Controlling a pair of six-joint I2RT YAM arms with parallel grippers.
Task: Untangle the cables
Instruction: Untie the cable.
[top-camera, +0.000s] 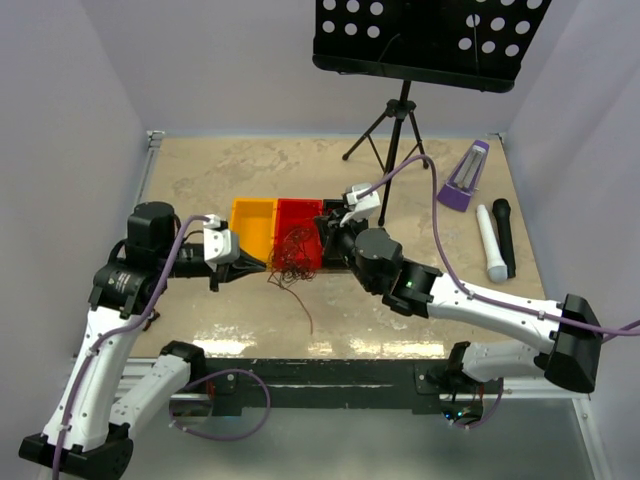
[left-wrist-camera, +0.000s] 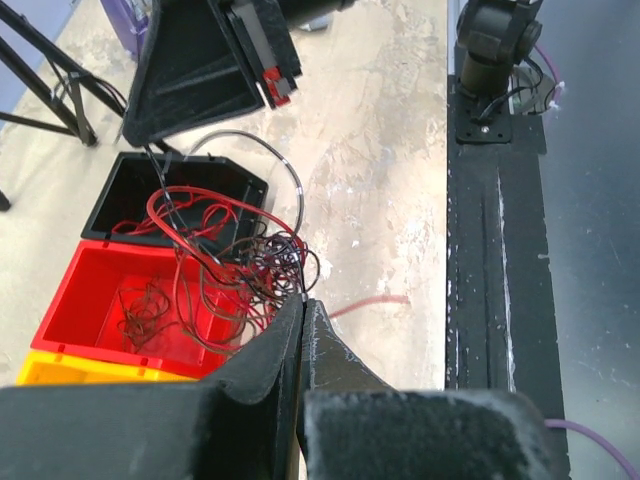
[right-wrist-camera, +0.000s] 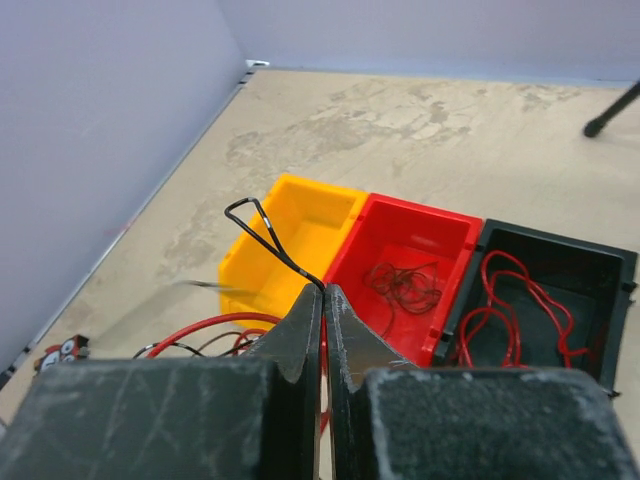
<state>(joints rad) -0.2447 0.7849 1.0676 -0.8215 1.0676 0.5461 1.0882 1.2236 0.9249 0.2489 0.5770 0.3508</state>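
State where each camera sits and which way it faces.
Top external: above and behind the bases, looking down at the table; left arm and right arm show.
Left wrist: faces right over the cables; shut left gripper pinches them.
Right wrist: faces the far-left corner; shut right gripper pinches one.
Both wrist views share the red bin and black bin.

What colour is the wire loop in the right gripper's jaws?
Black; the wire loop shows best in the right wrist view, against the yellow bin.
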